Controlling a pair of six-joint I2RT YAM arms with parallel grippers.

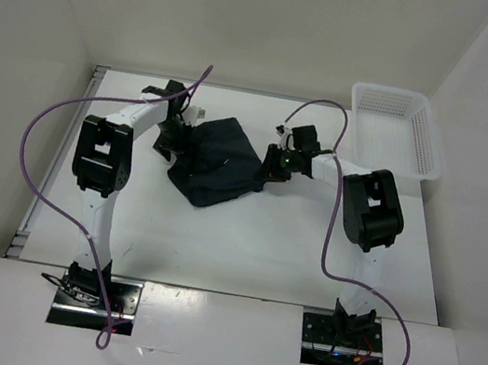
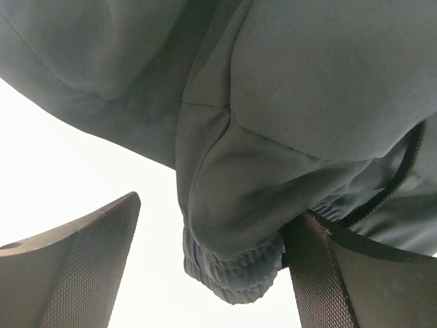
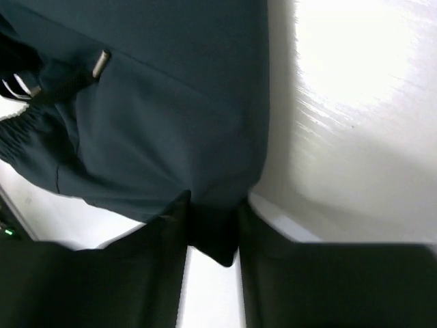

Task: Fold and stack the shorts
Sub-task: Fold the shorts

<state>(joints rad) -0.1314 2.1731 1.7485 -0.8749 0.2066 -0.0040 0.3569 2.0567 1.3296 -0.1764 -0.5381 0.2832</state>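
The dark shorts lie crumpled on the white table between my two arms. My left gripper is at their left edge. In the left wrist view this gripper stands open, jaws wide apart. A bunched elastic waistband of the shorts hangs between them and touches only the right finger. My right gripper is at the shorts' right edge. In the right wrist view it is shut on a fold of the shorts, with dark cloth filling the gap between its fingers.
A white lattice basket stands at the back right of the table. White walls close in the table on the left, back and right. Purple cables loop over both arms.
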